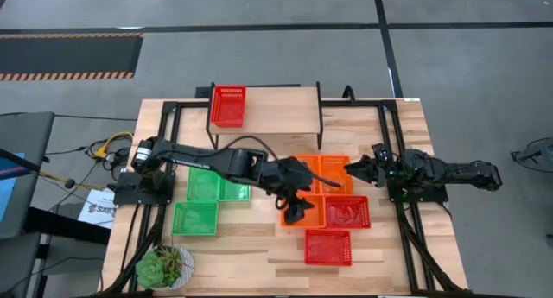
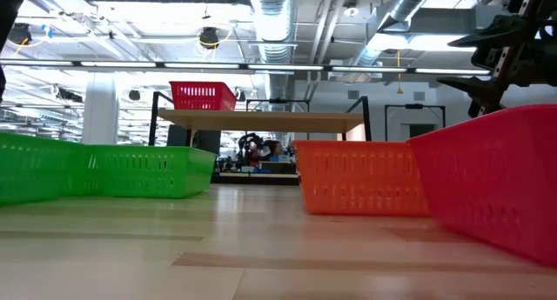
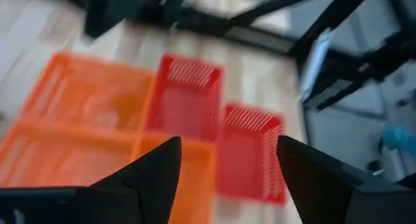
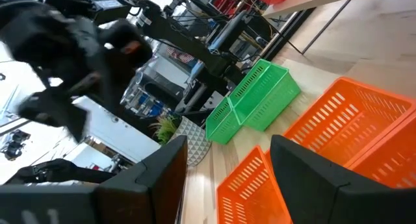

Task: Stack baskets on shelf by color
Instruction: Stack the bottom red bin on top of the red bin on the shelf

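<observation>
On your far left, at the table's front corner, sits a small potted succulent in a pale pot (image 1: 164, 266). Next come the three green plastic mesh baskets (image 1: 207, 186): two lie side by side and touching on the wooden tabletop (image 1: 251, 259), and the third lies just in front of them, nearer the front edge. None of them is on the shelf.

Behind them you have the low shelf with the light wooden top and thin black legs (image 1: 276, 110). One red plastic mesh basket (image 1: 228, 105) rests on its left end, just behind the front edge; the low view shows it sitting on top as well.

The left arm stretches from its base at the left side across to the middle of the table. Your left gripper (image 1: 300, 210) hangs over the three orange plastic mesh baskets (image 1: 333, 173), which are packed together touching one another. Its fingers (image 3: 156, 169) are spread apart and pinch nothing; the left wrist view shows orange and red mesh between them.

Just right of the orange group lies a second red basket (image 1: 347, 212), touching it, and a third red basket (image 1: 328, 247) lies just in front of that, towards the front edge.

On your right, the right gripper (image 1: 352, 168) hovers at the right edge of the orange baskets, its fingers (image 4: 162, 165) spread wide and empty.
</observation>
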Robot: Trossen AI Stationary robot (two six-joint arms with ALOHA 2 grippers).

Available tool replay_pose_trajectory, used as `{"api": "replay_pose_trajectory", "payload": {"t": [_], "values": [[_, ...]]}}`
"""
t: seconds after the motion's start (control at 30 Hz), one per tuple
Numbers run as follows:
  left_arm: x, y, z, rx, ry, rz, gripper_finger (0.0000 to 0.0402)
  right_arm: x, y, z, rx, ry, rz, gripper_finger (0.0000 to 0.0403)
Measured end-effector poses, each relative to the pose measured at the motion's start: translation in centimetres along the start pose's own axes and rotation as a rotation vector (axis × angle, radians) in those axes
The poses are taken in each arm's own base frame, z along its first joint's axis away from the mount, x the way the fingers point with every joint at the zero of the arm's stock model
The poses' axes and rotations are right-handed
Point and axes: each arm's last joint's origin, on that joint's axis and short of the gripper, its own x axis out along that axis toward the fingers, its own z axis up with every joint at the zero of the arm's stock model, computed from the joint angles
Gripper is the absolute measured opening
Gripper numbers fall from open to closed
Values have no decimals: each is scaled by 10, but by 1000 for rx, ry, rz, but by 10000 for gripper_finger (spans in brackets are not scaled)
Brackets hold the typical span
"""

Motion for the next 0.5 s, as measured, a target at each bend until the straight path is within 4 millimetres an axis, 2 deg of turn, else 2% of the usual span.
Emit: {"api": "replay_pose_trajectory", "payload": {"t": [0.17,0.5], "values": [[-2,-23,6,35,-129,-93,241,0,0,0,0,0,0,244],[-5,-45,5,33,-189,-155,241,0,0,0,15,0,0,244]]}}
